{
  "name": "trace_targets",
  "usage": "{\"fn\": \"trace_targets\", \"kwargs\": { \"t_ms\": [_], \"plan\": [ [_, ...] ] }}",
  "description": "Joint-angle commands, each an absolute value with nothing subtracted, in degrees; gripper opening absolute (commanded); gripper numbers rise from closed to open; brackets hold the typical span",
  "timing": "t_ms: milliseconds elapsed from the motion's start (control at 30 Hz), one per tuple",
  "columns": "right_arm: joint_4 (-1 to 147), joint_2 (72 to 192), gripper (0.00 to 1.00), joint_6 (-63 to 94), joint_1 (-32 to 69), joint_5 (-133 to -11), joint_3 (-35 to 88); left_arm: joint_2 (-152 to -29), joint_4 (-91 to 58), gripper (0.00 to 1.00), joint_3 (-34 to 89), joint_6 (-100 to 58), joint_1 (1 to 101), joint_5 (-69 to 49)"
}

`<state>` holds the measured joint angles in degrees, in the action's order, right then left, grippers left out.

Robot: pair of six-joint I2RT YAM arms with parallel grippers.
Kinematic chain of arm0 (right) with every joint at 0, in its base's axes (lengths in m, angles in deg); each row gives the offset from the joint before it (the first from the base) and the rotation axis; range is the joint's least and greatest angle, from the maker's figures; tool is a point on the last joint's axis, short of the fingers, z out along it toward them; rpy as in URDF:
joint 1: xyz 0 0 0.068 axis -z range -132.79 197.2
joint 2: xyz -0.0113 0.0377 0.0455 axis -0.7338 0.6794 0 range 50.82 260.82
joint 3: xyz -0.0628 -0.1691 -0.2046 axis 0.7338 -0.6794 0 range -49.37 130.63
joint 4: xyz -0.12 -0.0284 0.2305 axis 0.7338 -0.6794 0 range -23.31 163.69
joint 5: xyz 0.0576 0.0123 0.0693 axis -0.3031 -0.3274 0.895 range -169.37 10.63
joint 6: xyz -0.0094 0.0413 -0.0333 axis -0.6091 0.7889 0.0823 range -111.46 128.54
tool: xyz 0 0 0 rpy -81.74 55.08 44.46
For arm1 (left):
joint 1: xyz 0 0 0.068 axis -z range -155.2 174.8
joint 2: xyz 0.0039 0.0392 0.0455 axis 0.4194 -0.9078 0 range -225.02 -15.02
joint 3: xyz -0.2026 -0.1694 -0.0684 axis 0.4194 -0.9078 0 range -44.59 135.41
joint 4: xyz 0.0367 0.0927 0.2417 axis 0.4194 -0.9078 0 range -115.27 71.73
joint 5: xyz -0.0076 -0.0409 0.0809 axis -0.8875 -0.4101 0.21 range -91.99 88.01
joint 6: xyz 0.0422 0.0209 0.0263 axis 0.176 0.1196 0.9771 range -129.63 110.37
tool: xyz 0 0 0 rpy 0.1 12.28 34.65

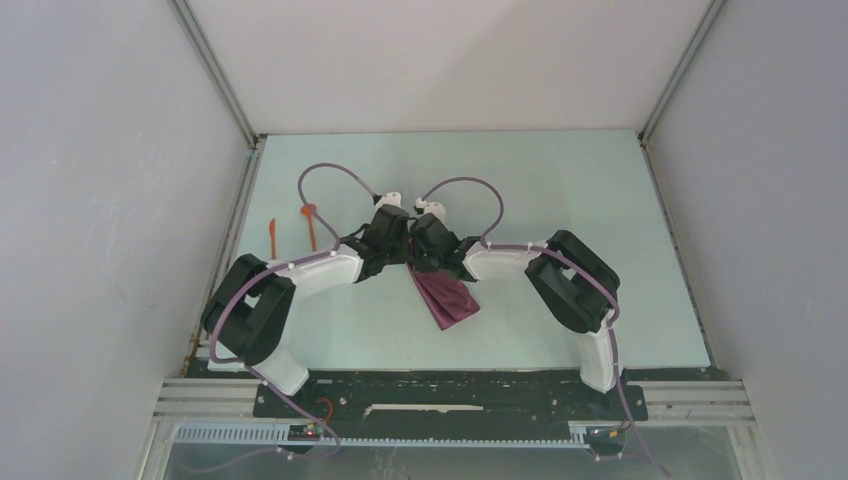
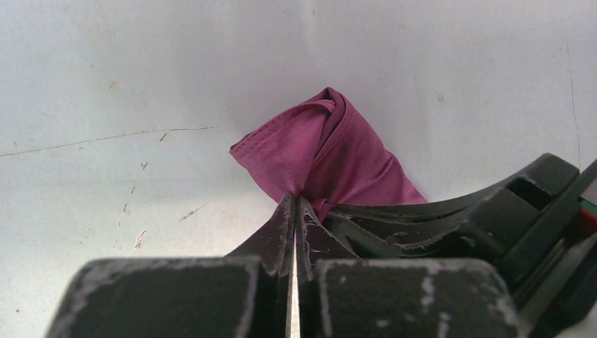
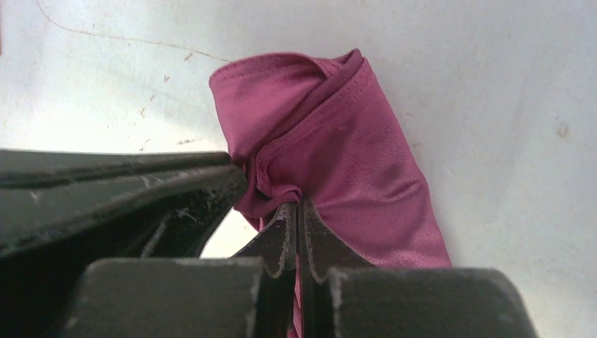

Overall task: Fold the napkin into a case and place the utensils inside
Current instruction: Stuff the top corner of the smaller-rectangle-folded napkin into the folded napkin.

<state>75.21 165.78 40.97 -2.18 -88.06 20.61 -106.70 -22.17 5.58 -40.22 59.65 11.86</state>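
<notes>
One dark maroon napkin [image 1: 447, 298] sits near the middle of the counter [image 1: 560, 190], bunched into a narrow, crumpled bundle. Its upper end is pinched by both arms, and its loose end trails toward 5 o'clock in the overhead view. Whether that loose end rests on the counter or hangs just above it cannot be told.

The left gripper [image 2: 294, 203] has its jaws pressed fully together on a gathered fold of the cloth, with no gap between them. The right gripper [image 3: 300, 208] holds the napkin the same way, its jaws closed tight on a hemmed edge. The two grippers meet almost tip to tip, the left coming in from 9 o'clock of the pinch and the right from 3 o'clock.

Two orange utensils [image 1: 310, 222] lie at 10 o'clock from the napkin, well apart from it and near the counter's left edge. They are side by side without touching, each pointing roughly toward 12 o'clock.
</notes>
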Motion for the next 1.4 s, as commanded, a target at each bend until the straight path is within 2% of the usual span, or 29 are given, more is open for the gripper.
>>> {"fn": "trace_targets", "kwargs": {
  "t_ms": [0, 500, 900, 1067, 1200, 1367],
  "plan": [
    [70.4, 169.0, 0.00, 38.3, -3.2, -91.6, 24.5, -103.4, -19.1, 0.00, 4.5, -41.3, 59.8, 11.9],
    [63.2, 169.9, 0.00, 43.9, -2.8, -96.2, 29.6, -101.9, -21.1, 0.00, 4.6, -41.8, 59.7, 13.1],
    [62.1, 173.3, 0.00, 39.9, -3.7, -96.4, 36.1, -102.6, -20.1, 0.00, 4.3, -41.8, 59.7, 10.5],
    [67.4, 171.7, 0.00, 38.3, -2.8, -92.1, 34.9, -103.3, -20.4, 0.00, 3.9, -42.2, 59.6, 10.8],
    [79.3, 169.0, 0.00, 41.1, 0.4, -83.2, 27.9, -103.2, -20.1, 0.00, 3.1, -42.8, 59.1, 10.9],
    [85.5, 169.4, 0.00, 38.6, 1.4, -76.0, 27.2, -103.8, -19.7, 0.00, 2.8, -42.4, 58.4, 9.9]
  ]
}}
